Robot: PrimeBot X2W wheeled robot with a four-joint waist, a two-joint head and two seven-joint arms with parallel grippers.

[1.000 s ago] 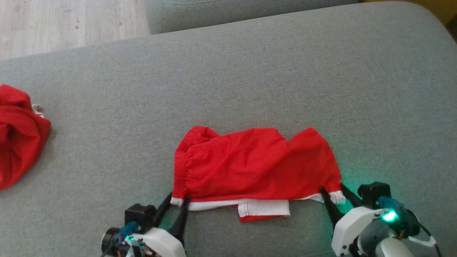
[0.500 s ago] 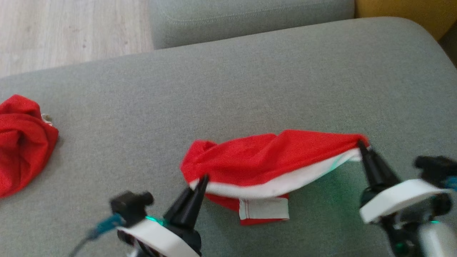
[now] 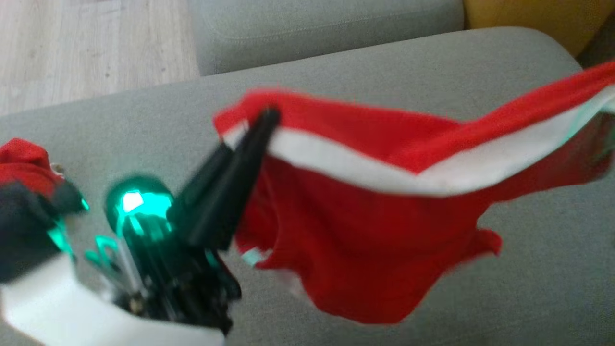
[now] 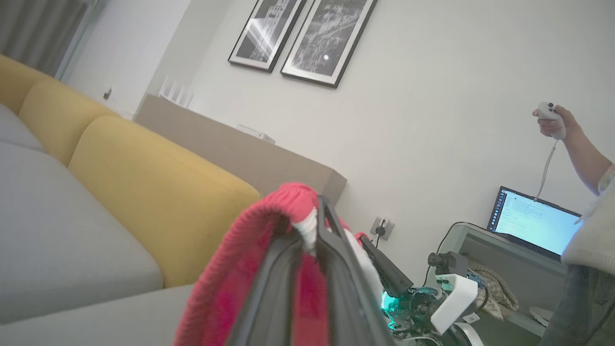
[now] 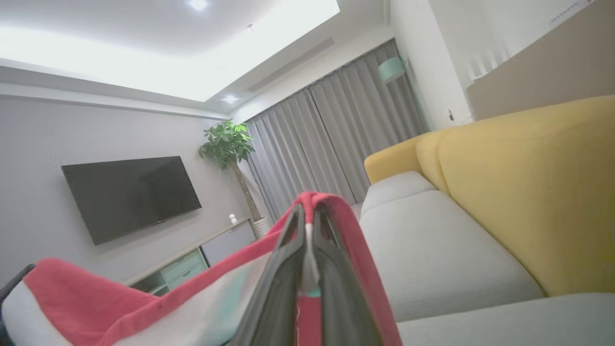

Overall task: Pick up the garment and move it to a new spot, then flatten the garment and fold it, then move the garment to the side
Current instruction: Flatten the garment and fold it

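Head view: the red garment (image 3: 365, 226), flat on the grey sofa (image 3: 384, 67) a second ago, now hangs in the air above it, my left gripper (image 3: 264, 120) pinching its white band. Left wrist view: my fingers (image 4: 338, 274) are pressed together on the hem. Right wrist view: my right gripper (image 5: 307, 214) clamps the opposite corner.

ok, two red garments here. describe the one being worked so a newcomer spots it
Above the grey sofa seat, the red garment hangs in the air, stretched between the left claw and the right claw. Unlike the crumpled red heap lying at the left, it shows a white band.
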